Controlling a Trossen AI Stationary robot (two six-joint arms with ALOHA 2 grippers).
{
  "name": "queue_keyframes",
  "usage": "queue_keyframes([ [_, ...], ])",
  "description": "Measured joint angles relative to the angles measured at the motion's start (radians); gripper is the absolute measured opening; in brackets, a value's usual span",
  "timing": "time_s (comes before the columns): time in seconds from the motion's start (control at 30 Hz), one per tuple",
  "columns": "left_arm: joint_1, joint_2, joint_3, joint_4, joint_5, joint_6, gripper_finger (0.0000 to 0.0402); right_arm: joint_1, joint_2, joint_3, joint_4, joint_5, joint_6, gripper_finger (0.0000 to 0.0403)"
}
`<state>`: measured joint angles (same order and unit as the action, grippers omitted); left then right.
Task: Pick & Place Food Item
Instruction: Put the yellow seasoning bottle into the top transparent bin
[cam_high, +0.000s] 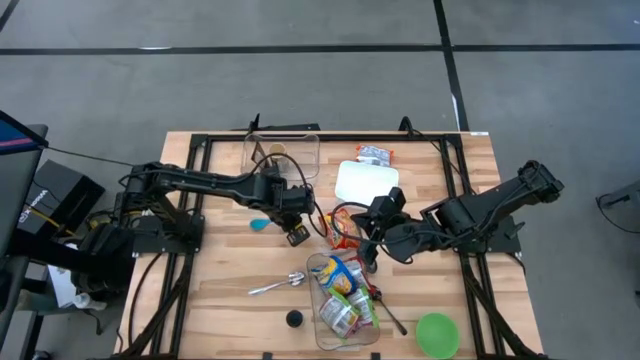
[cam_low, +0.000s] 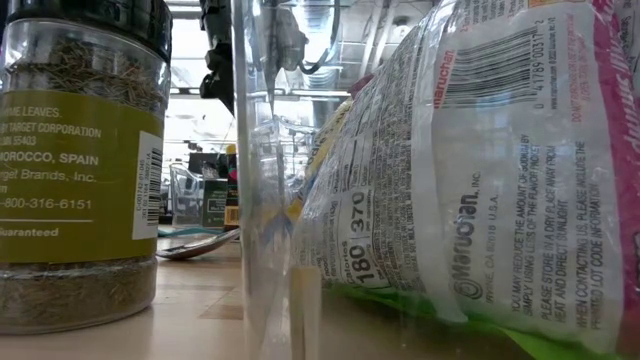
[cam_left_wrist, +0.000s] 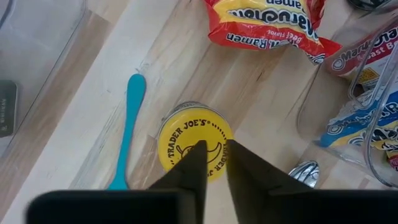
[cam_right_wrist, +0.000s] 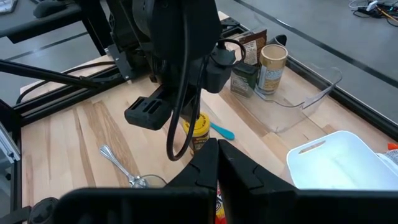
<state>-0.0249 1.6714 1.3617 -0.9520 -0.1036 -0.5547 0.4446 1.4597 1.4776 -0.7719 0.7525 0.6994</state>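
Hovering my left pincer (cam_left_wrist: 212, 163), fingers slightly spread, right over the yellow jar (cam_left_wrist: 194, 142); teal spoon (cam_left_wrist: 128, 124) just beside; right pincer (cam_right_wrist: 217, 163) pressed together.

The left arm reaches from the worktop's left edge toward its middle, wrist bent down, its left gripper (cam_high: 296, 234) pointing straight at the surface. Its two dark fingers (cam_left_wrist: 194, 163) stand a narrow gap apart (only slightly parted, tips almost meeting). The right arm comes in from the right edge, held high, with the right gripper (cam_high: 368, 258) near the centre; its fingers (cam_right_wrist: 208, 158) are pressed together, holding nothing.
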Motion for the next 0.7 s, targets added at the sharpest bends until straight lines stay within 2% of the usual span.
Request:
queue_keyframes([
  [0.43,0.009,0.000,0.000,0.000,0.000,0.000,0.0259,0.000,0.000,0.000,0.000,0.000,0.000,0.0001],
  [0.57,0.023,0.000,0.000,0.001,-0.004,0.002,0.0293,0.000,0.000,0.000,0.000,0.000,0.000,0.0001],
  [0.7,0.032,-0.001,0.000,0.002,-0.005,0.049,0.0306,0.000,0.000,0.000,0.000,0.000,0.000,0.0001],
])
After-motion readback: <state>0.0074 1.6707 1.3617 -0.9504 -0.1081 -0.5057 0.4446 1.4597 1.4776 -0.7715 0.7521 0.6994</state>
